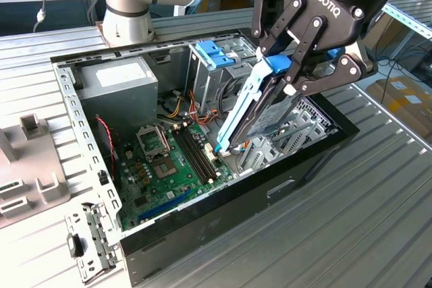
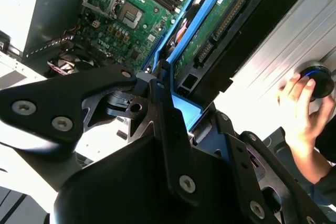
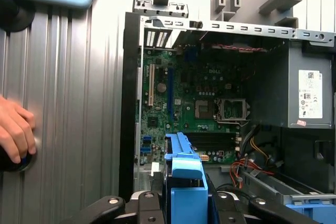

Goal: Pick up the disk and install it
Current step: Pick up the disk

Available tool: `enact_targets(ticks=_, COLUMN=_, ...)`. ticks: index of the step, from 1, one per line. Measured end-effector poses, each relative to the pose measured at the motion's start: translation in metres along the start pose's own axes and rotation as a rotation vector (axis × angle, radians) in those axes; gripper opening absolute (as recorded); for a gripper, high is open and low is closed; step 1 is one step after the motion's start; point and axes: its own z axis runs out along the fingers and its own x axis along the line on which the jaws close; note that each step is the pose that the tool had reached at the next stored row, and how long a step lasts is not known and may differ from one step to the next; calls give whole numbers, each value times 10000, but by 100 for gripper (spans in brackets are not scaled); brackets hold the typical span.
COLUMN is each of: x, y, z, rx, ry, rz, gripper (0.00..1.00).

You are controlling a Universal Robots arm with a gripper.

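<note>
My gripper is shut on the disk, a dark flat drive with light-blue side rails. I hold it tilted, its lower end dipping into the open computer case near the front drive cage. The second wrist view shows the disk's green circuit-board underside and blue rail between my fingers. In the first wrist view the blue rail edge of the disk rises from my gripper above the case.
Inside the case lie a green motherboard, a grey power supply, loose cables and a blue latch on the drive bay. A person's hand rests on a round knob on the ribbed metal table. Grey fixtures stand at the exterior view's left.
</note>
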Motion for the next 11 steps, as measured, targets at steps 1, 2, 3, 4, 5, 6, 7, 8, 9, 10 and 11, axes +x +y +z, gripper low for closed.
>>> enact_targets(ticks=1, x=0, y=-4, z=0, rx=0, ry=1, rz=1, gripper=37)
enact_targets(ticks=2, x=0, y=-7, z=1, rx=0, ry=1, rz=1, gripper=37)
enact_targets(ticks=3, x=0, y=-10, z=2, rx=0, ry=0, rz=0, gripper=37)
enact_targets(ticks=4, x=1, y=-13, z=2, rx=0, ry=1, rz=1, gripper=37)
enact_targets(ticks=5, x=1, y=-15, z=2, rx=0, ry=1, rz=0, gripper=37)
enact_targets(ticks=6, x=1, y=-17, z=3, rx=0, ry=1, rz=0, gripper=37)
enact_targets(ticks=7, x=1, y=-21, z=3, rx=0, ry=1, rz=-1, gripper=37)
enact_targets(ticks=8, x=1, y=-27, z=4, rx=0, ry=2, rz=0, gripper=37)
enact_targets(ticks=9, x=1, y=-29, z=4, rx=0, ry=3, rz=0, gripper=37)
enact_targets(ticks=10, x=1, y=-33, z=4, rx=0, ry=3, rz=0, gripper=37)
enact_targets(ticks=11, x=1, y=-36, z=4, rx=0, ry=4, rz=0, gripper=37)
